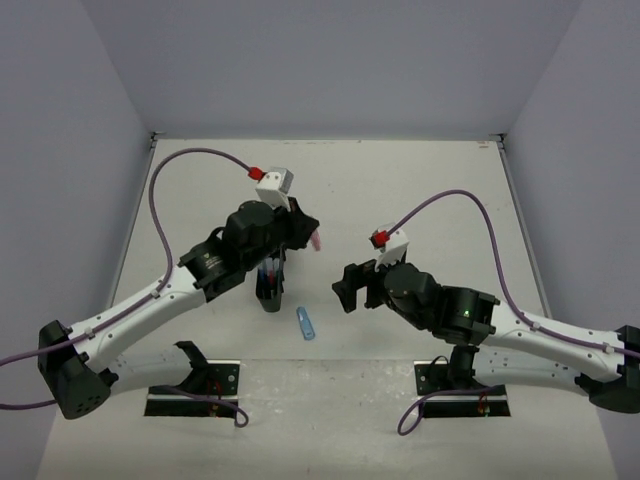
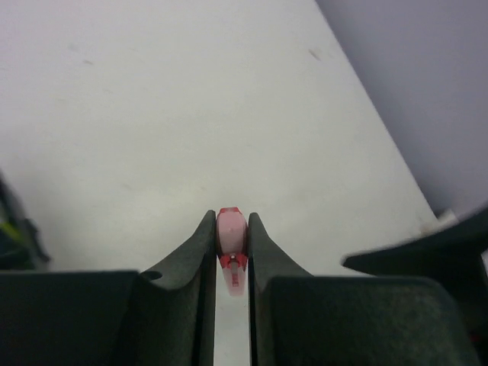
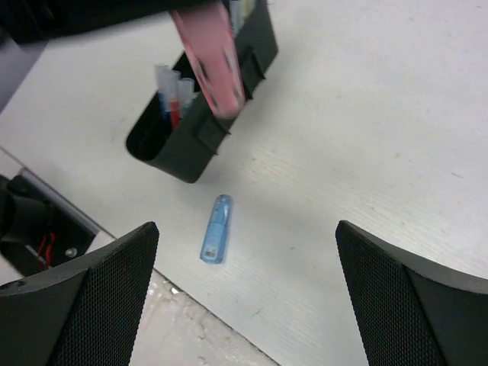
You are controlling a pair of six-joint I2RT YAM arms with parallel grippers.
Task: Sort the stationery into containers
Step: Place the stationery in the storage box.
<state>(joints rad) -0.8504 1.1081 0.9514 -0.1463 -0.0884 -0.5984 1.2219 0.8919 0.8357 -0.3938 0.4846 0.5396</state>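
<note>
My left gripper (image 1: 308, 235) is shut on a short chunky pink piece (image 2: 231, 242), held in the air just right of the black organiser (image 1: 270, 285); the pink piece also shows in the top view (image 1: 316, 240) and the right wrist view (image 3: 211, 57). The organiser (image 3: 191, 130) holds several upright pens, red and blue among them (image 3: 174, 99). A short chunky blue piece (image 1: 306, 322) lies flat on the table near the front edge, also in the right wrist view (image 3: 216, 228). My right gripper (image 1: 348, 287) is open and empty, to the right of the blue piece.
The table's front edge (image 3: 145, 263) runs just below the blue piece. The arm base plates (image 1: 195, 385) sit at the near edge. Walls enclose the table on the left, back and right.
</note>
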